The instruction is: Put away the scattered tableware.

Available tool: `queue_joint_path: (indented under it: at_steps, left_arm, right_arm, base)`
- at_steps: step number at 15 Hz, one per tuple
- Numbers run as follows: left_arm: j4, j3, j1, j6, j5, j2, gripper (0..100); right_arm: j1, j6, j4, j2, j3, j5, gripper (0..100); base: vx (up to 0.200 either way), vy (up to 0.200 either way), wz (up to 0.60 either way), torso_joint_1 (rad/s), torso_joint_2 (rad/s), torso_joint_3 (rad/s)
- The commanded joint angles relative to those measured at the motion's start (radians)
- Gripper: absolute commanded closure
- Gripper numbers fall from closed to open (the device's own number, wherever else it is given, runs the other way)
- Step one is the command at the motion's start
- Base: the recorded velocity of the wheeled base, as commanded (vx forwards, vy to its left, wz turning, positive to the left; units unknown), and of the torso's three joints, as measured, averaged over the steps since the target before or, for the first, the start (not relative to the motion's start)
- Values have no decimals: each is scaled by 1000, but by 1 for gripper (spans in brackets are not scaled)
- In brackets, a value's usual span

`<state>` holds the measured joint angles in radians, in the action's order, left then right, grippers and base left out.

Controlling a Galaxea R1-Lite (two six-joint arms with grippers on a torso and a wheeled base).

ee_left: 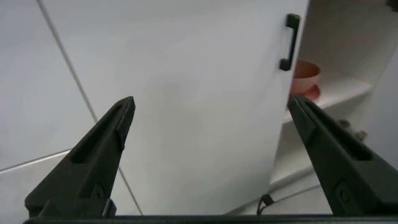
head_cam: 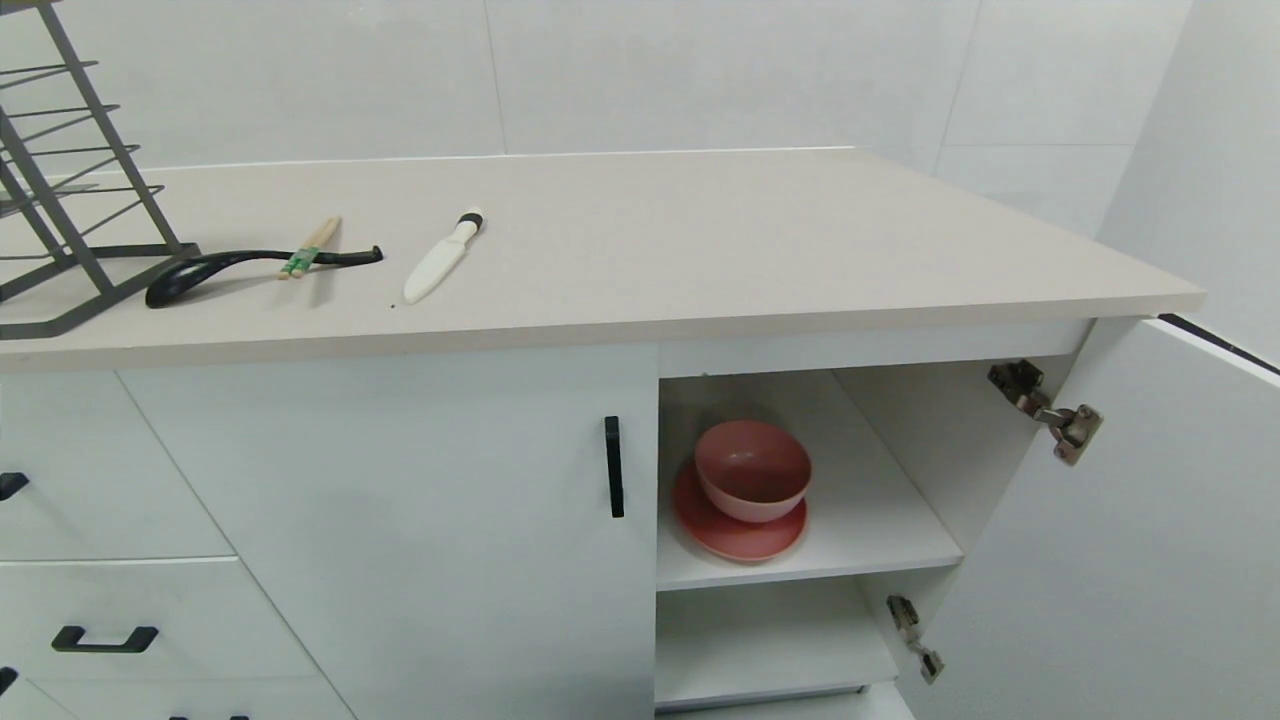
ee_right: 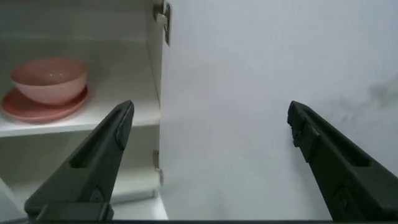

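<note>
- The dark grey wire rack (head_cam: 70, 170) at the left end of the pale beige countertop (head_cam: 700, 230) was cut off by the frame edge, so its full shape was anyone's guess.
- The flat salmon-red plate (head_cam: 740, 538) was mostly covered by the round pink bowl (head_cam: 752, 470) sitting on it. Both sat on the upper white shelf (head_cam: 880, 520) under the countertop's right end.
- From the left wrist camera, part of that bowl was hidden behind the edge of the closed white cabinet door (head_cam: 400, 520), right by its black bar handle (head_cam: 614, 466).
- The lower shelf (head_cam: 770, 640) looked empty.
- Left gripper (ee_left: 211, 102): black fingers spread wide, nothing between them, facing the closed door below the countertop.
- Right gripper (ee_right: 210, 107): same deal, wide apart and empty, in front of the swung-open white door (head_cam: 1130, 520) below the countertop's right end.
- On the countertop near the rack lay a glossy black ladle (head_cam: 230, 270) with wooden green-banded chopsticks (head_cam: 308, 248) across its handle. A white knife with a black band (head_cam: 440, 258) lay just beside them, not touching.
- White tiled walls (head_cam: 700, 70) rose behind the countertop, and white drawers with black handles (head_cam: 100, 640) sat under its left end, some handles clipped by the frame.
</note>
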<state>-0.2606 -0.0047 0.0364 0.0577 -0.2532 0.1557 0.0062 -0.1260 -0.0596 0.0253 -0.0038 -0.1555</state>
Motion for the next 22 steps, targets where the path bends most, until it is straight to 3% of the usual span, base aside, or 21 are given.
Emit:
queue_joint_path:
  at_steps: [1,3,5,6,7,9,12,19,22]
  left_arm:
    - [9,5,-13,-4,52,-70,0]
    - [73,5,-23,-4,84,-125,0]
    - [221,5,-35,13,89,-156,0]
    - [276,2,-35,-1,144,-156,0]
    - [261,5,-35,-27,192,-156,0]
    - [261,5,-35,-45,216,-156,0]
    - [259,5,-35,-58,206,-156,0]
    - [261,5,-35,-58,206,-156,0]
    - [261,5,-35,-55,206,-156,0]
  right_arm:
    - [-5,3,1,-24,-1,44,0]
    - [-5,9,30,-24,-8,120,0]
    - [-5,12,75,-24,-25,157,0]
    - [-5,14,81,-24,-28,166,0]
    - [-5,23,83,-24,-28,169,0]
    - [-5,29,80,-24,-24,228,0]
    - [-5,34,70,-24,-18,263,0]
    - [-5,48,46,-24,-1,255,0]
    - [-5,121,60,-24,-1,212,0]
  base:
    - [0,0,0,0,0,0]
    - [0,0,0,0,0,0]
    - [0,0,0,0,0,0]
    - [0,0,0,0,0,0]
    - [0,0,0,0,0,0]
    - [0,0,0,0,0,0]
    - [0,0,0,0,0,0]
    - [0,0,0,0,0,0]
    - [0,0,0,0,0,0]
